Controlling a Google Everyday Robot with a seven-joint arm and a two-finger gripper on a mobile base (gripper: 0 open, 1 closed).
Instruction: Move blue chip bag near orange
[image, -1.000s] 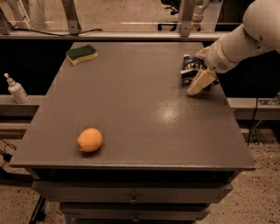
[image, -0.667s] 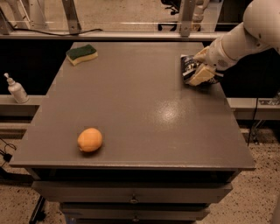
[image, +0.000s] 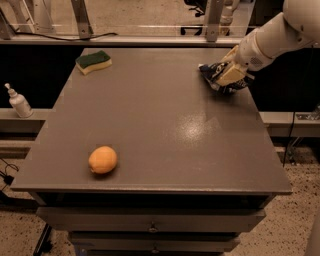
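The blue chip bag (image: 214, 75) is a crinkled navy foil bag at the table's far right edge. My gripper (image: 229, 75) comes in from the upper right on a white arm and sits right on the bag, covering its right half. The orange (image: 103, 159) lies near the table's front left, far from the bag and the gripper.
A green-and-yellow sponge (image: 93, 61) lies at the far left of the grey table (image: 165, 125). A white pump bottle (image: 19, 102) stands on a ledge off the table's left side. A rail and metal posts run behind the table.
The gripper has moved a little up and back onto the chip bag. The bag has been squeezed and shifted a little; the orange and the sponge lie where they were.
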